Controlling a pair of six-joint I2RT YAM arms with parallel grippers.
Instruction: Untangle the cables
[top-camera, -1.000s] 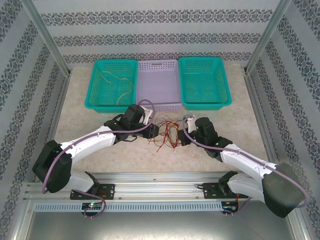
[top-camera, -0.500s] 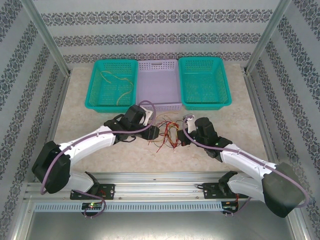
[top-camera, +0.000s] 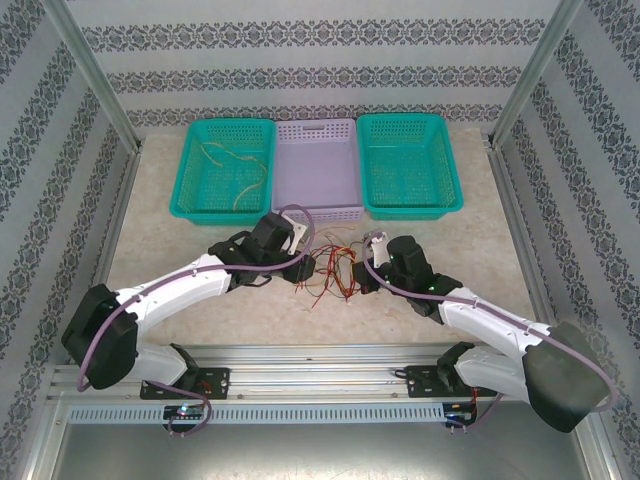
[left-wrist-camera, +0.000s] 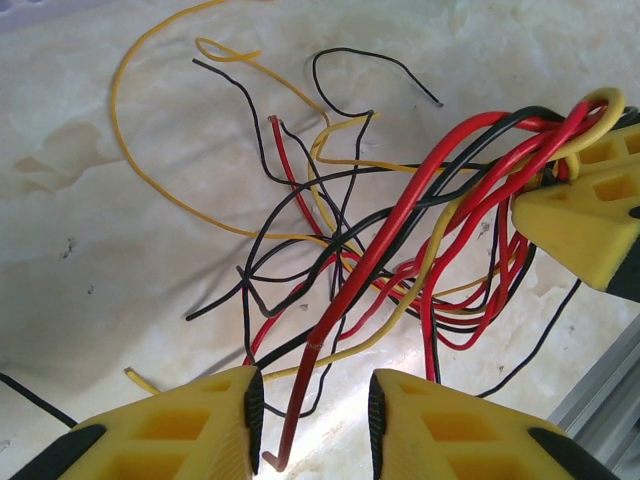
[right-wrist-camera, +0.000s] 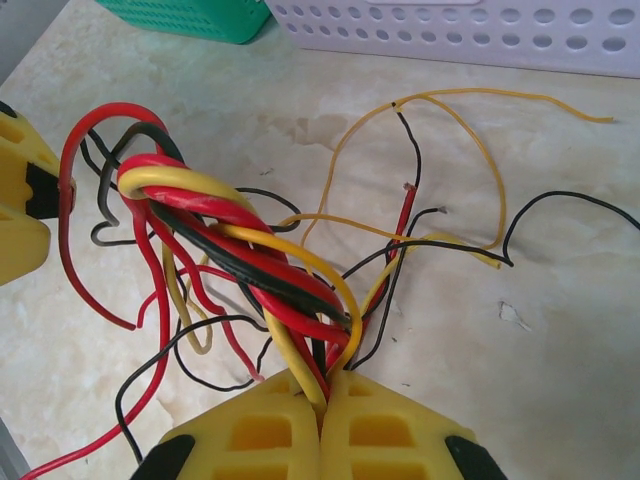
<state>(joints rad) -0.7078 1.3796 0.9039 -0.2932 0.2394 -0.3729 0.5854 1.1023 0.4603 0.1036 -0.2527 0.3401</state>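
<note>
Two hands are in the thick of it. The right hand (right-wrist-camera: 320, 410) has its yellow fingers pressed tight together, pinching a twisted bundle of red, yellow and black strands that rises straight out of the grip. Opposite it, the left hand (left-wrist-camera: 315, 420) stands spread, with a single red strand running down through the gap and nothing clamped.

What is new? From above, over the last second the right hand has stayed in place by the heap, and the left arm has settled slightly lower and nearer. The gap between the two hands is about the same, and the heap itself looks much the same shape. By the look of it the left hand is hunting for one strand to pull against the right hand's anchor, and no strand has come free yet.

The cables (top-camera: 332, 268) lie in a loose knot on the marble desk (top-camera: 160, 250), right between the two hands and just in front of the lilac basket (top-camera: 318, 128). Loose yellow and black ends trail toward that basket. The left teal basket (top-camera: 190, 205) already holds a pale yellowish strand (top-camera: 235, 170), and the right teal basket (top-camera: 408, 210) sits on the far side.

No brand, label or writing can be read anywhere.
</note>
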